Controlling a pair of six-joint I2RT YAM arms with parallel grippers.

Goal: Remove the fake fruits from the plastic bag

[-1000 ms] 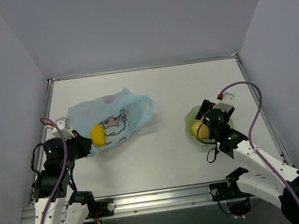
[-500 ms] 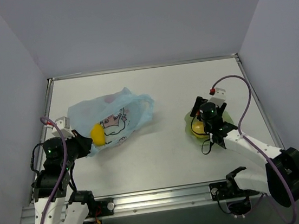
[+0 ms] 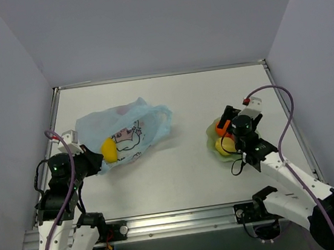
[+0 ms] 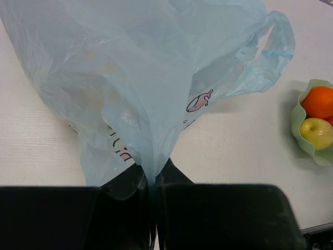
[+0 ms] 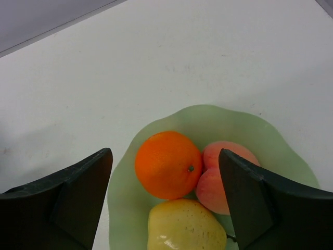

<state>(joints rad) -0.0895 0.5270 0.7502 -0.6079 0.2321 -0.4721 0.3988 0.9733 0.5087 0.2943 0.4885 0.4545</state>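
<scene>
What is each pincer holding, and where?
Left pincer pinches a fold of the bag opposite its handles. Right pincer, open over the dish, holds nothing.

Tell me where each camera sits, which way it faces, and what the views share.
Top external: fixed above and behind the arms, looking down at the white table; both arms show, left gripper on the thin light-blue plastic bag, right gripper over the pale green scalloped dish.
Left wrist: low, facing along its shut fingers, which pinch the bag.
Right wrist: looking down between its open fingers at the glossy orange ball.
Shared: both wrist views show the dish and orange ball.
</scene>
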